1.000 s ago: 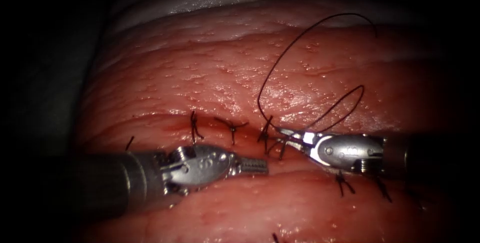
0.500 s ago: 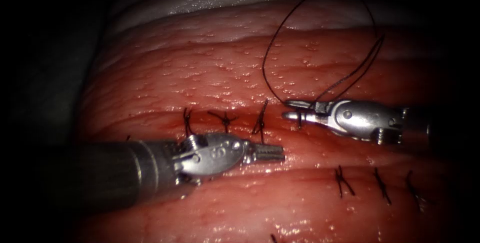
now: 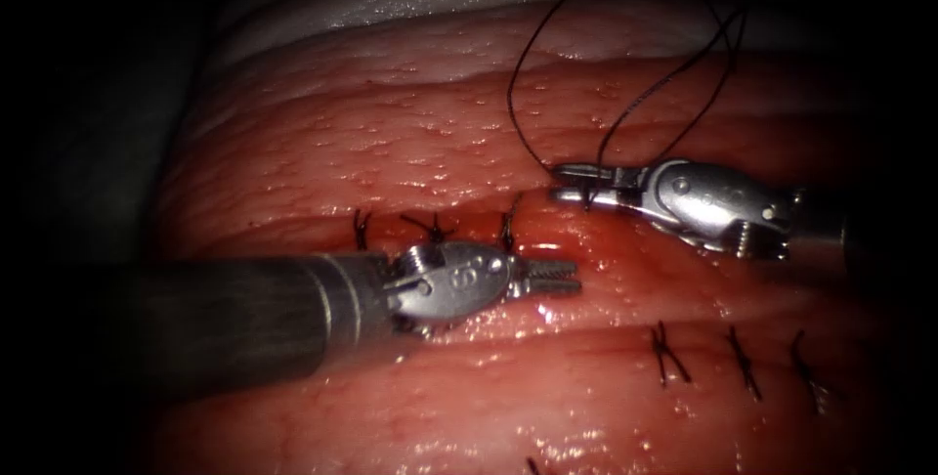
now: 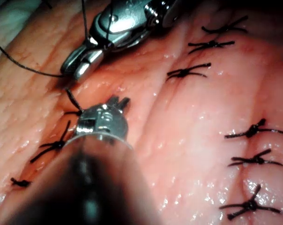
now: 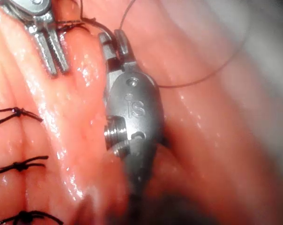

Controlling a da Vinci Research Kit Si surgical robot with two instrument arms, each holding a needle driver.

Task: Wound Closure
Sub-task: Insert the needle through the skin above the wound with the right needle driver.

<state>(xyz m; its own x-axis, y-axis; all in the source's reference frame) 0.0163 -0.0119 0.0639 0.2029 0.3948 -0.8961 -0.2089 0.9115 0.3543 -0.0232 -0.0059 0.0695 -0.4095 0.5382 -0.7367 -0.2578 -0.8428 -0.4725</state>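
The right tool's (image 3: 576, 183) jaws lie close together just right of centre in the endoscope view, and as far as that view lets me judge they are clamped on the needle (image 3: 515, 94), with its thread trailing from it. From there the thread climbs in a tall loop towards the top of the frame, crosses itself at the upper right and comes back down to the jaws. This tool hangs clear of the tissue (image 3: 391, 143), just above the cut (image 3: 635, 265).

The left tool's (image 3: 552, 280) jaws are a little apart and hold nothing. They sit at the middle of the frame, low over the cut, just below and right of the nearest stitch (image 3: 508, 229). Two more stitches stand in the same row to its left, and a second row of stitches (image 3: 743, 363) runs across the lower right. Red fluid (image 3: 547, 311) glistens along the cut beside the left tips.

The step in hand reads as setting up a new stitch just right of the nearest one, with slack held up in a loop. The next move calls for the right tool to drive the needle through the tissue, and for the left tool's free jaws to take the needle's tip without dragging on the stitch or the tissue edge.
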